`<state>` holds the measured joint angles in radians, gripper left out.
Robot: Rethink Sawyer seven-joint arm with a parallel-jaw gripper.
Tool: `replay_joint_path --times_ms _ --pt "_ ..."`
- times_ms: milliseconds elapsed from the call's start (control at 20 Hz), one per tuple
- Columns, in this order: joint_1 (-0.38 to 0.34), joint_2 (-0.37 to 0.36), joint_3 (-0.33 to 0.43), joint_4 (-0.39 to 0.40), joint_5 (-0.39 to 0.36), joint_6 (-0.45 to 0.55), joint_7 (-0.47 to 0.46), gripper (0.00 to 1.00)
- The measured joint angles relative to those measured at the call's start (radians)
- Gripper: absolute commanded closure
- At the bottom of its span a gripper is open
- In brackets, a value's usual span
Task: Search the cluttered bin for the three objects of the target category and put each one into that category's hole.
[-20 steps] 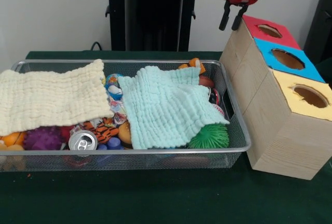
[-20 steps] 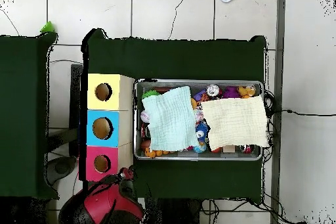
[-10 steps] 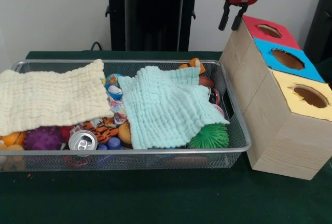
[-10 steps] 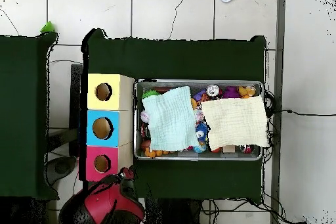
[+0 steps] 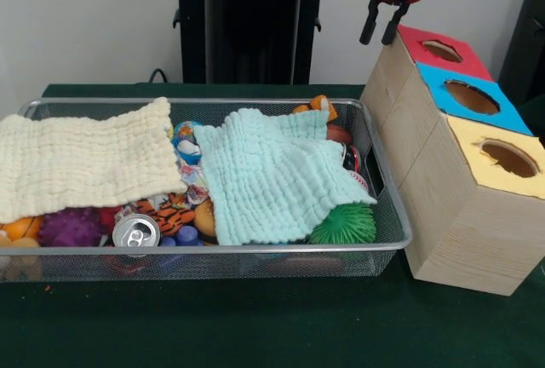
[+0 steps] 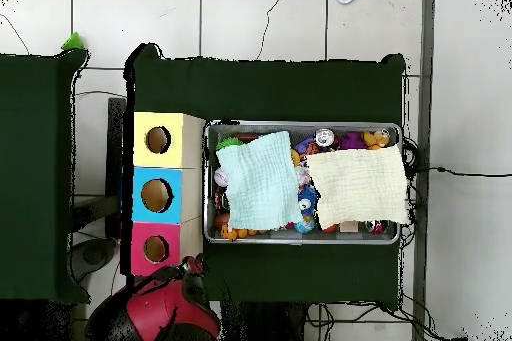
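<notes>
The wire-mesh bin (image 5: 387, 182) holds a plain cream waffle cloth (image 5: 81, 163) on the left and a plain mint-green cloth (image 5: 272, 172) on the right. Between them a strip of white cloth with small coloured patches (image 5: 192, 182) shows; the rest of it and any other printed cloths are hidden. The yellow-surround hole (image 5: 509, 157) is at the near end of the pale wooden box (image 5: 460, 232). My gripper (image 5: 381, 34) hangs high over the box's far red end, open and empty. In the overhead view the bin (image 6: 300, 240) lies right of the yellow hole (image 6: 157, 140).
A silver can (image 5: 136, 232), a green spiky ball (image 5: 345, 225), a purple spiky ball (image 5: 68, 227) and a tiger-striped toy (image 5: 170, 213) lie in the bin. The blue-surround hole (image 5: 471, 95) and red-surround hole (image 5: 441, 49) sit behind the yellow one. The red arm (image 6: 160, 307) is at the overhead view's bottom.
My gripper is still above the red end of the box. Nothing in the bin has moved.
</notes>
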<state>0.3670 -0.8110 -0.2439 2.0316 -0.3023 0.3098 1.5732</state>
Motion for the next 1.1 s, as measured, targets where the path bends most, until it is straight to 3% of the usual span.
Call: replay_joint_path --times_ms 500,1100 --pt "0.010 -0.082 0.002 0.018 0.009 0.043 0.000 0.00" --pt "0.065 -0.179 0.048 0.081 0.077 0.043 0.000 0.00"
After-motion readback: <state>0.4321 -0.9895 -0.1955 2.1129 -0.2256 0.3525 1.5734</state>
